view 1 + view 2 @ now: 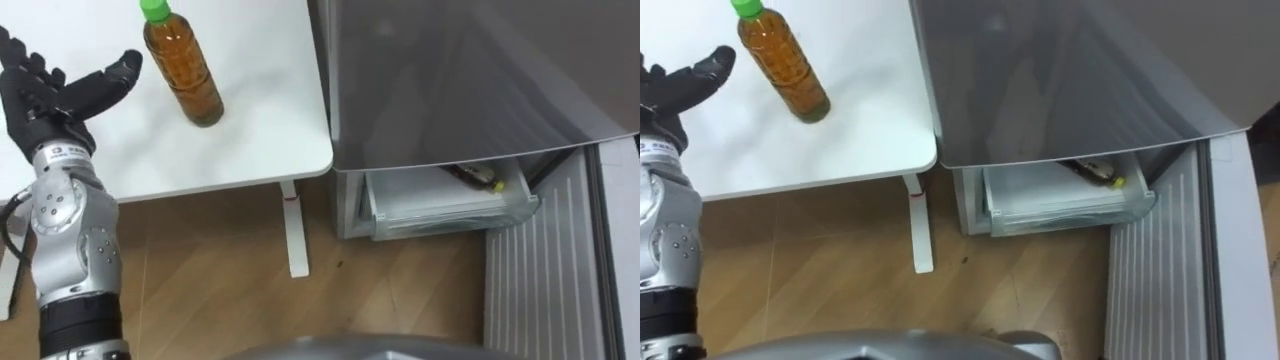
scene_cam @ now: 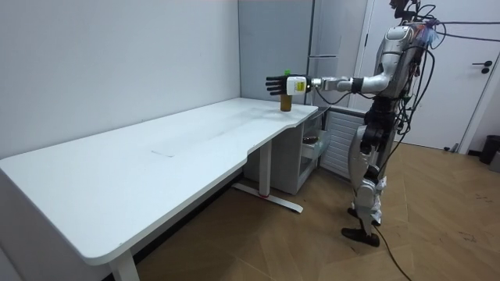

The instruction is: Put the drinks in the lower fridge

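Note:
A bottle of amber drink (image 1: pixel 185 70) with a green cap stands upright on the white table (image 1: pixel 265 135), close to its right edge. My left hand (image 1: pixel 55 90) is held over the table to the left of the bottle, open, fingers straight and thumb pointing at the bottle, a short gap between them. In the room view the left arm reaches out over the table's corner with the hand (image 2: pixel 273 83) beside the bottle (image 2: pixel 287 102). The grey fridge (image 1: pixel 470 80) stands right of the table. Its lower drawer (image 1: pixel 440 208) is pulled out, with another bottle (image 1: pixel 476 178) lying inside.
The fridge's lower door (image 1: pixel 545 285) hangs open to the right, its ribbed inner face toward me. The table's white leg (image 1: pixel 293 230) stands on the wooden floor between table and fridge. I stand at the table's corner, next to the fridge.

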Tool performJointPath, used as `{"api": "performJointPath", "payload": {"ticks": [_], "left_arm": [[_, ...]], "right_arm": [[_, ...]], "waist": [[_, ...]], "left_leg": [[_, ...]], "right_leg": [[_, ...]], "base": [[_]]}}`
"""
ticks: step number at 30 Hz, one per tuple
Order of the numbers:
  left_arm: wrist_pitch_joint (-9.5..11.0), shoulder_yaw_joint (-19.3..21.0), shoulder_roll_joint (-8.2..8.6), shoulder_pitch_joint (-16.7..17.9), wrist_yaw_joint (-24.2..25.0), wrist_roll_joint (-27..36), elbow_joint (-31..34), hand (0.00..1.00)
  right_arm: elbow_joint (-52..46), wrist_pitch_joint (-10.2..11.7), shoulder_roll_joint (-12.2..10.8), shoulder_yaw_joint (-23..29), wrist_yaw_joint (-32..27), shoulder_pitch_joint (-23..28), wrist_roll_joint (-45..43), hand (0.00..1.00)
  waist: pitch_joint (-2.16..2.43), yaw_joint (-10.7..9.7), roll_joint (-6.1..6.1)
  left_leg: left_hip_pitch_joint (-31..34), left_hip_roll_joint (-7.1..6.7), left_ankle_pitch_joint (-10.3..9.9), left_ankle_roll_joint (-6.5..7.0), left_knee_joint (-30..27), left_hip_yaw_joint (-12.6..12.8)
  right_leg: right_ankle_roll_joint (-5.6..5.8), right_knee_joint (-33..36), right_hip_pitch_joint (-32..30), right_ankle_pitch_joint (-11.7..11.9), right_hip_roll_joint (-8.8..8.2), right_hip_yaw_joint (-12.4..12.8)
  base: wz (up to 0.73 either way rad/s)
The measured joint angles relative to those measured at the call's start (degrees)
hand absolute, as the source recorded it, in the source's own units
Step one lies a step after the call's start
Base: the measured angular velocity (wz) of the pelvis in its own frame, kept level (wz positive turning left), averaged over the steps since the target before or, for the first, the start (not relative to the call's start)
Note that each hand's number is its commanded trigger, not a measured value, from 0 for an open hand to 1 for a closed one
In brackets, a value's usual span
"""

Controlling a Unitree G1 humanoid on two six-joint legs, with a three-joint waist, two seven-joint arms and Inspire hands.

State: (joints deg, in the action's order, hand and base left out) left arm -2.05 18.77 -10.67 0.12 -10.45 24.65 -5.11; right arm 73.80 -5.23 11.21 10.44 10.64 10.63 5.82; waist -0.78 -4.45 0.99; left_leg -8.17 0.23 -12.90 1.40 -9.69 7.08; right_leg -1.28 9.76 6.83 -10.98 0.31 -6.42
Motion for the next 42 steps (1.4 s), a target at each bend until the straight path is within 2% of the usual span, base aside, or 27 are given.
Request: {"api": "performJointPath", "payload": {"ticks": [7,9,12,17,23,27,34,38,42], "left_arm": [[-1.75,-1.47,-0.08,-1.33,3.40,-0.39,-3.62,0.00],[-2.81,-2.21,-0.10,-1.86,5.24,-0.50,-5.21,0.00],[-3.19,-2.21,-0.12,-1.88,7.24,-0.50,-6.93,0.00],[-4.06,-2.28,-0.12,-1.93,8.02,0.92,-9.25,0.00],[-4.32,-2.84,-0.25,-3.76,8.48,5.07,-10.94,0.00],[-4.43,-3.21,-1.62,-5.05,8.89,5.11,-13.24,0.00],[-4.77,-3.21,-2.39,-7.11,9.75,4.61,-15.79,0.00],[-6.35,-3.14,-4.39,-10.02,9.93,4.42,-18.63,0.00],[-6.76,-3.14,-6.03,-13.86,9.75,4.44,-21.73,0.00]], "right_arm": [[1.49,-2.23,-0.08,-0.18,0.59,0.07,-5.08,0.00],[1.92,-2.48,-0.09,-0.17,0.93,0.06,-6.52,0.00],[2.16,-3.12,-0.08,-0.14,1.11,-0.02,-8.09,0.00],[2.27,-4.21,-0.06,-0.16,0.95,-0.49,-8.51,0.00],[2.22,-4.44,0.00,-0.07,0.85,-0.48,-8.61,0.00],[1.79,-4.36,0.04,-0.08,0.97,-0.47,-8.80,0.00],[1.81,-4.49,0.04,-0.05,1.49,-0.50,-10.97,0.00],[1.60,-4.93,0.03,0.55,2.06,-0.49,-11.19,0.00],[1.44,-5.58,0.10,1.09,1.74,-0.59,-11.13,0.00]], "waist": [[0.24,-0.40,-0.70],[0.23,-0.48,-0.50],[0.18,-0.62,0.06],[0.26,-1.42,0.90],[0.10,-1.74,0.60],[0.10,-1.89,0.46],[0.12,-2.67,0.45],[0.15,-3.14,0.53],[0.46,-3.02,0.93]], "left_leg": [[-0.40,0.18,-0.04,0.07,-0.08,0.72],[-0.45,0.19,-0.08,0.12,-0.02,0.75],[-0.40,0.25,-0.09,0.13,0.05,0.93],[-0.25,0.08,-0.09,0.12,0.16,0.92],[-0.19,0.04,-0.08,0.12,0.26,1.15],[-0.20,0.08,-0.08,0.12,0.30,2.07],[-0.37,0.04,-0.09,0.12,0.27,1.97],[-0.13,0.08,-0.12,0.07,0.20,1.99],[0.26,0.10,-0.15,0.06,0.17,2.01]], "right_leg": [[0.01,0.28,0.01,0.01,0.13,1.23],[0.01,0.51,-0.08,0.01,0.16,1.31],[0.01,0.96,-0.49,0.00,0.23,1.57],[0.01,0.99,-0.76,0.00,0.28,1.67],[0.02,0.97,-0.90,-0.03,0.30,1.94],[0.02,1.02,-0.77,-0.02,0.55,3.23],[0.01,1.01,-0.79,-0.01,0.59,3.33],[-0.01,0.99,-1.23,0.00,0.65,3.34],[-0.04,1.17,-1.92,0.02,0.68,3.43]], "base": [[-0.07],[0.00],[-0.05],[0.00],[-0.02],[-0.13],[-0.01],[0.00],[0.00]]}}
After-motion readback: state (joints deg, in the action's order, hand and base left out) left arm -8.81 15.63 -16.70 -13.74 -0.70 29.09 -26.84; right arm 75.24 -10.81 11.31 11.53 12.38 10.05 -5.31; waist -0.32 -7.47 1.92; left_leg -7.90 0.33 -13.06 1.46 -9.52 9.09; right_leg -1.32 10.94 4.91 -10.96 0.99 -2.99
